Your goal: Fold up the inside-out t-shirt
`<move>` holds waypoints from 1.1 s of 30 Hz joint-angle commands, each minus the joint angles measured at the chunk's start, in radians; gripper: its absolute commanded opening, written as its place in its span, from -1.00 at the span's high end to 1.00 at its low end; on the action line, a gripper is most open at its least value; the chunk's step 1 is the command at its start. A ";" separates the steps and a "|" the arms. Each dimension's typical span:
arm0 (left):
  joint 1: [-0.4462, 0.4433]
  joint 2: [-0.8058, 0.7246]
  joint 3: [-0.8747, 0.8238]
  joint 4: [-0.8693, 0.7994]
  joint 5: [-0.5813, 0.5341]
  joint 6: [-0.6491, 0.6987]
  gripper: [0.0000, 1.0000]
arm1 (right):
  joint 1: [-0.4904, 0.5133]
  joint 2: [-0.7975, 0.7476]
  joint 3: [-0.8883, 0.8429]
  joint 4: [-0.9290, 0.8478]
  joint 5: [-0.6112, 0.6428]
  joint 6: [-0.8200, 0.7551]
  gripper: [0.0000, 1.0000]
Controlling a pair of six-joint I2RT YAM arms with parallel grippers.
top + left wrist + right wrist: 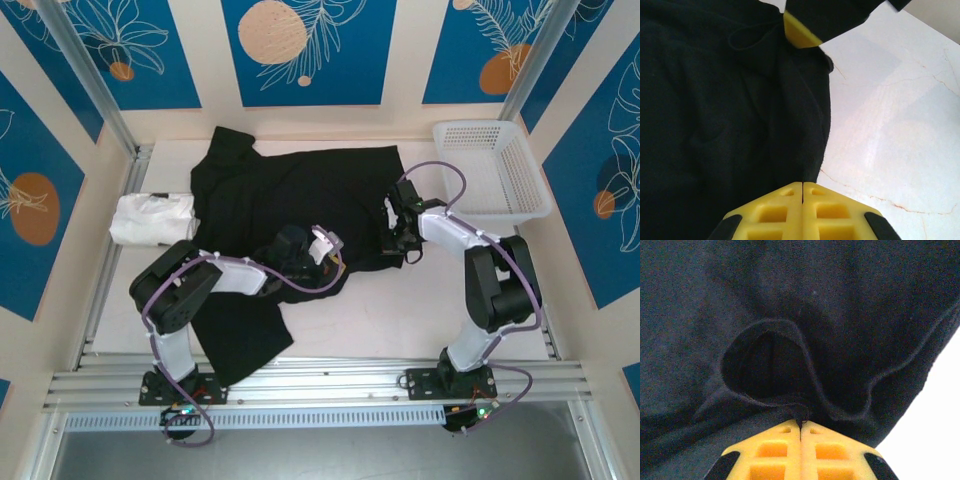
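The black t-shirt (290, 190) lies rumpled across the middle and left of the white surface (400, 310), one part trailing toward the near edge. The wrist views show the grips more clearly than the top view. The left pincer (802, 186) is pressed together on the shirt's edge, and the right pincer (800, 424) is pinched on a looped hem. A white folded garment (150, 218) lies just beside the shirt's left side. A white mesh basket (490, 170) stands far right, apart from the shirt.

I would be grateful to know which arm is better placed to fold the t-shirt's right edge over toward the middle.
Right, probably: the right gripper is shut on a hem of the t-shirt at that edge, while the left gripper pinches cloth nearer the middle.
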 commanded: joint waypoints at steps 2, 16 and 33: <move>-0.002 0.019 0.053 -0.011 0.013 -0.005 1.00 | -0.036 -0.134 -0.031 -0.062 -0.069 0.022 1.00; -0.015 0.083 0.136 -0.033 -0.022 -0.012 1.00 | -0.327 -0.343 -0.150 -0.013 -0.645 0.062 1.00; 0.039 0.026 0.058 -0.032 -0.029 -0.005 1.00 | -0.347 -0.168 -0.097 0.072 -0.714 0.078 1.00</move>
